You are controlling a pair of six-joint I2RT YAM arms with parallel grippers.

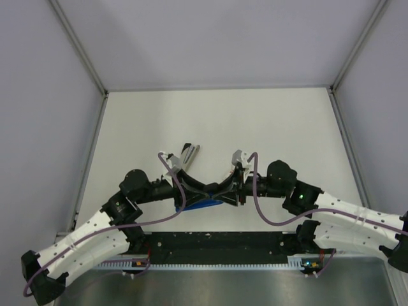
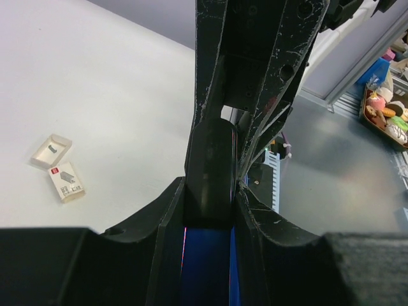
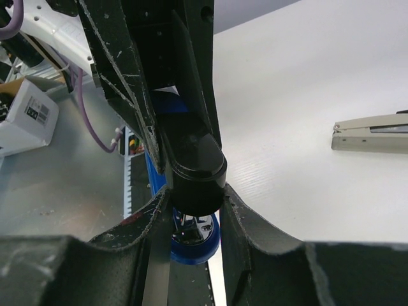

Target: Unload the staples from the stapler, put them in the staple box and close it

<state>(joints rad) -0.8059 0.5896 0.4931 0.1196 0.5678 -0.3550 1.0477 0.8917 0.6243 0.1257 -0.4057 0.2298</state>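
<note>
In the top view the stapler (image 1: 199, 204) hangs above the near part of the table (image 1: 255, 121), close to the arm bases, where the two arms meet. Its long axis runs almost from 9 to 3 o'clock, and the 3 o'clock end sits slightly farther up the table. Only a blue strip of its body shows under the black fingers. I cannot tell which end is the front.

The left gripper (image 2: 209, 191) reaches in from 9 o'clock and is clenched on the stapler. In its wrist view the blue body fills the gap between the two fingers at 6 o'clock and touches both. A black rounded end sticks out past the fingertips toward 12 o'clock, pointing at the other arm.

The right gripper (image 3: 194, 191) comes in from 3 o'clock and also grasps the stapler. In its own view a glossy black end is pinched between its fingers. A blue rounded part with a bit of bright metal shows just below that, at 6 o'clock. The stapler therefore spans the two grippers, with both near the same black end.

A second, grey stapler lies loose on the table at 3 o'clock in the right wrist view, well apart from the grippers. At 9 o'clock in the left wrist view, an open whitish tray (image 2: 51, 150) and a labelled box (image 2: 66, 182) lie just beside each other on the table.
</note>
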